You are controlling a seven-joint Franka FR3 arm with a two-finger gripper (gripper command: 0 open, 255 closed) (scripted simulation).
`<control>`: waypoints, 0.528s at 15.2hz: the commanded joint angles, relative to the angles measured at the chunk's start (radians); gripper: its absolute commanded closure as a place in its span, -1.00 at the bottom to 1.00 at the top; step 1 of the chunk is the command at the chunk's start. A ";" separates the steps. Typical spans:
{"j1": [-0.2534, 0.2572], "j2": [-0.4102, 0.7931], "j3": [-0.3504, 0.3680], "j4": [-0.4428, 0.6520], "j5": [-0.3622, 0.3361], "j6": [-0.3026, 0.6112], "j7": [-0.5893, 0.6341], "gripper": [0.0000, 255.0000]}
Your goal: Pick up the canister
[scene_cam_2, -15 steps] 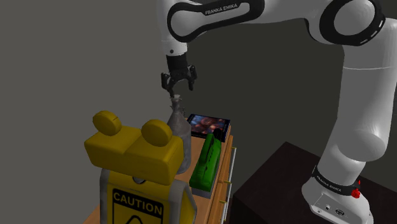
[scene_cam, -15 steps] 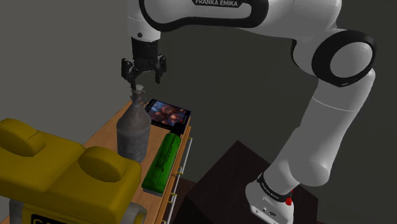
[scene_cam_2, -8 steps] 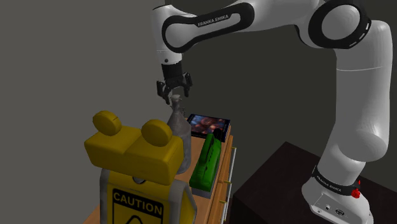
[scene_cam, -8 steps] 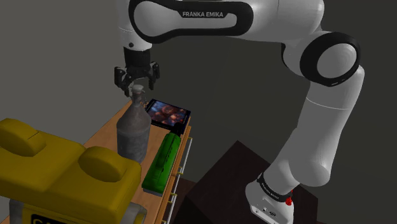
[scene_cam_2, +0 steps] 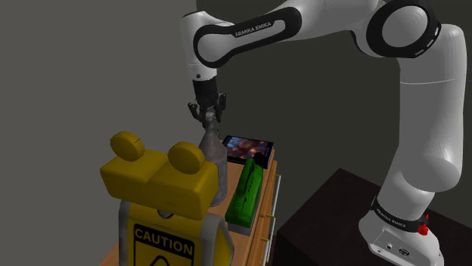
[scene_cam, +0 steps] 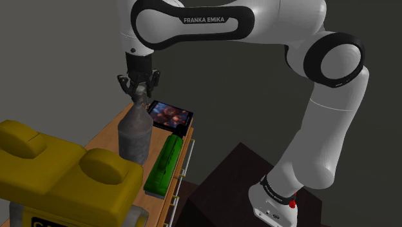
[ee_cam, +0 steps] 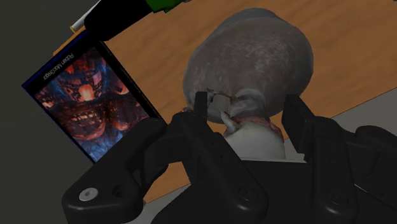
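A grey, bottle-shaped canister [scene_cam: 135,132] [scene_cam_2: 214,155] stands upright on the wooden table [scene_cam: 108,134]. My black gripper [scene_cam: 138,95] [scene_cam_2: 207,119] hangs straight above it, open around the canister's narrow neck. In the wrist view the canister's round body [ee_cam: 254,57] lies below the hand. Its pale top sits between the two fingers of the gripper [ee_cam: 248,113]. The canister's base still rests on the wood.
A flat case with a dark red picture [scene_cam: 171,116] [ee_cam: 83,102] lies just behind the canister. A long green box [scene_cam: 166,164] [scene_cam_2: 246,193] lies beside it near the table's edge. A yellow caution sign [scene_cam: 58,174] [scene_cam_2: 163,189] stands close in front. The dark stand [scene_cam: 232,174] is at lower right.
The hand came down over the canister's top and shifted slightly toward the shoulder view's left. Its fingers, still wide apart, are now around the neck.
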 commanded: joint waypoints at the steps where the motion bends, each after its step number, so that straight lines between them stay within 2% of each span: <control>1: 0.000 0.001 0.000 0.000 0.001 0.001 0.000 1.00; 5: -0.001 0.000 0.000 -0.001 0.001 0.000 -0.001 1.00; 8: 0.001 -0.004 0.001 0.034 0.003 -0.038 -0.004 1.00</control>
